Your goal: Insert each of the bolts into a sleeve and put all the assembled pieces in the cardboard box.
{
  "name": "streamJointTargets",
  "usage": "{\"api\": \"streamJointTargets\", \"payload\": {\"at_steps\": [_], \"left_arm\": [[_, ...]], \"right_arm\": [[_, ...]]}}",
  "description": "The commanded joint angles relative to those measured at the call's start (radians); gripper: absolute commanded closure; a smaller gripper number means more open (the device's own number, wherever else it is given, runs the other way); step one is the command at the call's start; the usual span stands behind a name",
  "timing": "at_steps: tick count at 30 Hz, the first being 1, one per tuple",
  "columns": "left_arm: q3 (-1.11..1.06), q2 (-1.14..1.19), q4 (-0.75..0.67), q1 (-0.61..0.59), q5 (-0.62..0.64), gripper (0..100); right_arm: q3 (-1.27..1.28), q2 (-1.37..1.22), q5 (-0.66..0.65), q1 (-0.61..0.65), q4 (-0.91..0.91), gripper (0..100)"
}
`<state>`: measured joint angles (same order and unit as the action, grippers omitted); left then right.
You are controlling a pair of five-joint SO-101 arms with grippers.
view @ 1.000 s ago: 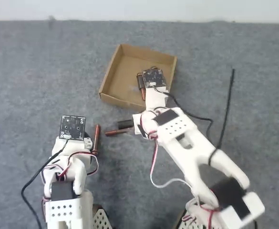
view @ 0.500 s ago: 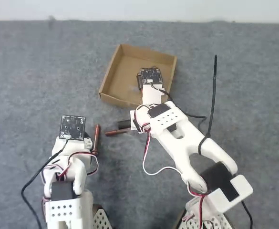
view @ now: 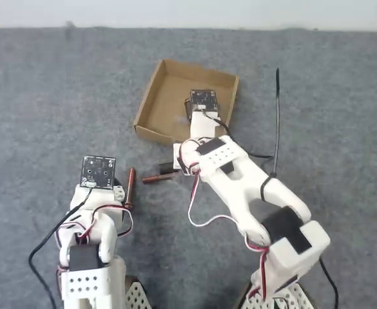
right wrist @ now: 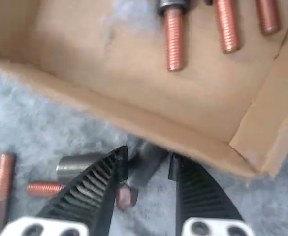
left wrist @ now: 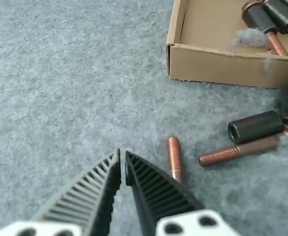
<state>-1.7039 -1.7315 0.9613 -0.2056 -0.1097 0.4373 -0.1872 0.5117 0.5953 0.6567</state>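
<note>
The cardboard box (view: 154,103) lies at the table's middle back, with several sleeved copper bolts (right wrist: 172,39) inside. My right arm (view: 230,168) stretches toward the box's near wall (right wrist: 134,120). Its gripper (right wrist: 146,169) hangs open just outside that wall. A blurred grey sleeve (right wrist: 144,160) shows between its fingers, and I cannot tell if they touch it. On the carpet beside it lie another sleeve (left wrist: 256,126), a bolt (left wrist: 242,150) and a second bolt (left wrist: 174,160). My left gripper (left wrist: 122,167) is shut and empty, close beside that second bolt (view: 130,187).
Grey carpet covers the whole table. A black cable (view: 276,122) runs from the right arm along the box's right side. Open carpet lies left of the box and behind it.
The right arm's rear links and its cable have swung to the left, while its wrist stayed at the box's near wall. The left arm has not moved.
</note>
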Motion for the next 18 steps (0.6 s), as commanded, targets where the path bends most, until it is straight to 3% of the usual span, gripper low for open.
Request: {"api": "streamJointTargets", "payload": {"at_steps": [1,8,14,18], "left_arm": [[0.013,0.011,-0.017,-0.009,-0.012,99],[0.013,0.011,-0.017,-0.009,-0.012,99],[0.013,0.011,-0.017,-0.009,-0.012,99],[0.013,0.011,-0.017,-0.009,-0.012,99]], "right_arm": [[-0.077,-0.021,0.018,-0.016,-0.005,87.6],[-0.147,-0.134,0.015,-0.015,0.025,88.0],[-0.296,-0.194,-0.071,-0.019,0.275,99.8],[-0.333,-0.177,-0.097,-0.019,0.403,99.2]]}}
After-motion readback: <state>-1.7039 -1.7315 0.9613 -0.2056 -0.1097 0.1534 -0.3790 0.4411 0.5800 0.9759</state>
